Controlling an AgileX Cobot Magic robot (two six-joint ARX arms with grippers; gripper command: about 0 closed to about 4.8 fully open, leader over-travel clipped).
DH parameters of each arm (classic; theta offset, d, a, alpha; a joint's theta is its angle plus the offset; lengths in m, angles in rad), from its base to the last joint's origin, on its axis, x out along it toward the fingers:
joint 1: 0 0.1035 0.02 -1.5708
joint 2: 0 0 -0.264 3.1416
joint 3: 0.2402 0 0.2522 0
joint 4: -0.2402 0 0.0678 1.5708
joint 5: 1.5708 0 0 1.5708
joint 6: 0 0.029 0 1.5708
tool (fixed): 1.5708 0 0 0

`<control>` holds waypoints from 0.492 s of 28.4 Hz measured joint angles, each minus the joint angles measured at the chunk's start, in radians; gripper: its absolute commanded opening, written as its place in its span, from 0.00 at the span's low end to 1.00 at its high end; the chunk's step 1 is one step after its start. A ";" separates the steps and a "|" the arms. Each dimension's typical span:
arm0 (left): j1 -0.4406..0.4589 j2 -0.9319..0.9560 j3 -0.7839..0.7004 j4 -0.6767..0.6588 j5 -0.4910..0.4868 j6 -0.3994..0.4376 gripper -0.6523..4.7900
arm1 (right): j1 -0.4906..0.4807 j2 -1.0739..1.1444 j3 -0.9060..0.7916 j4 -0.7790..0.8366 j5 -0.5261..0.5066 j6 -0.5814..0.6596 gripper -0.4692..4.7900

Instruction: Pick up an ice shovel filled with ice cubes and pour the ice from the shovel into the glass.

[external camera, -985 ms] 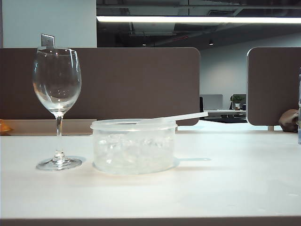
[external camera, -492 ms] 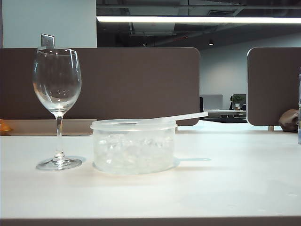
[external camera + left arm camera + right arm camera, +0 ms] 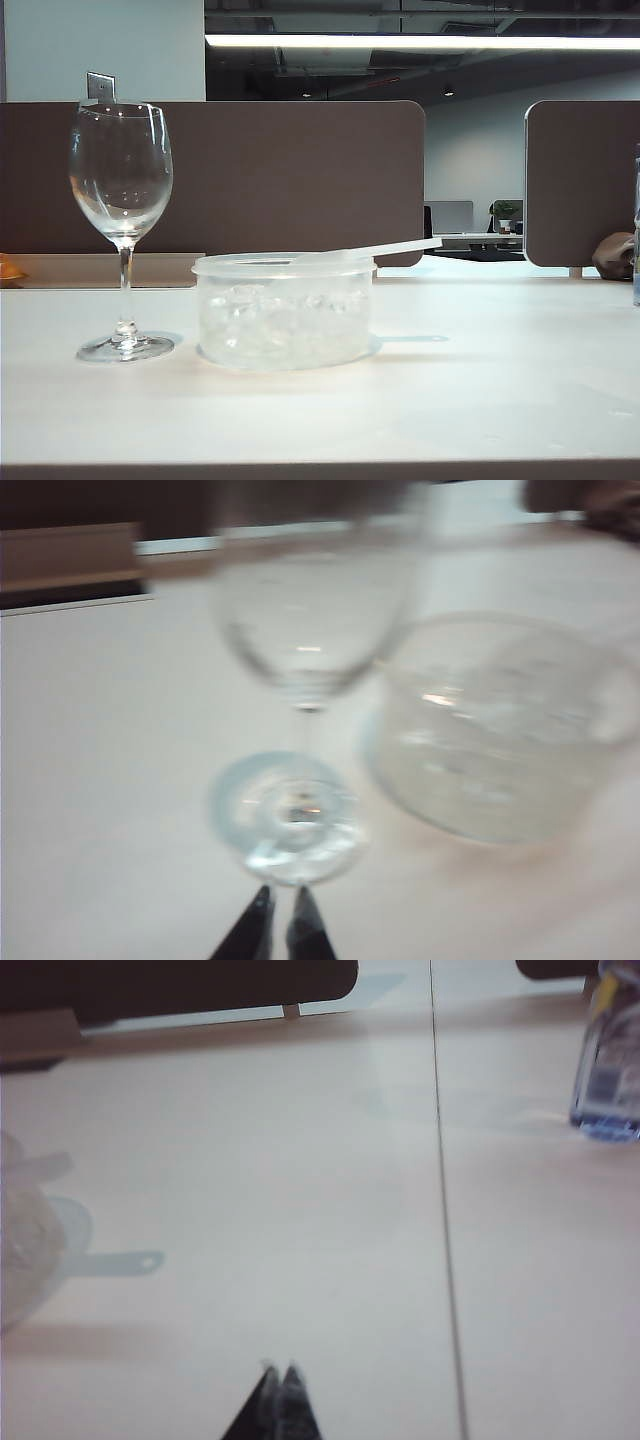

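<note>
The glass (image 3: 121,190) stands upright and empty on the left of the table. To its right is a round translucent tub (image 3: 285,345) filled with ice cubes (image 3: 280,312). The ice shovel (image 3: 390,247) lies across the tub's rim, handle sticking out to the right. Neither gripper shows in the exterior view. In the blurred left wrist view my left gripper (image 3: 283,895) is shut and empty, just short of the glass's foot (image 3: 295,820), with the tub (image 3: 500,730) beside it. My right gripper (image 3: 280,1372) is shut and empty over bare table, the tub's edge (image 3: 18,1240) off to one side.
A clear plastic bottle (image 3: 608,1070) stands on the far right of the table. A thin seam (image 3: 440,1210) runs across the tabletop. Brown partition panels (image 3: 300,170) rise behind the table. The shovel handle's shadow (image 3: 420,338) falls on the table right of the tub.
</note>
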 measured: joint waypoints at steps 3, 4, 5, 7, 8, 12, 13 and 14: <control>-0.076 0.000 0.000 0.000 0.003 0.000 0.17 | 0.000 0.000 0.000 0.000 -0.010 0.129 0.13; -0.079 0.000 0.000 0.000 0.002 0.000 0.17 | 0.000 0.000 0.000 0.000 -0.015 0.191 0.15; -0.078 0.000 0.000 0.000 0.001 0.000 0.17 | 0.000 0.000 0.001 0.001 -0.045 0.246 0.15; -0.077 0.000 0.000 0.000 0.001 0.000 0.17 | 0.000 0.001 0.014 -0.011 -0.087 0.300 0.15; -0.077 0.000 0.000 0.000 0.001 0.000 0.17 | 0.000 0.002 0.032 -0.025 -0.093 0.315 0.15; -0.077 0.000 0.000 0.000 0.001 0.000 0.17 | 0.000 0.002 0.172 -0.101 -0.023 0.307 0.13; -0.077 0.000 0.000 0.000 0.001 0.000 0.17 | 0.000 0.002 0.221 -0.129 0.014 0.281 0.12; -0.077 0.000 0.000 0.000 0.001 0.000 0.17 | 0.000 0.002 0.268 -0.156 0.043 0.257 0.10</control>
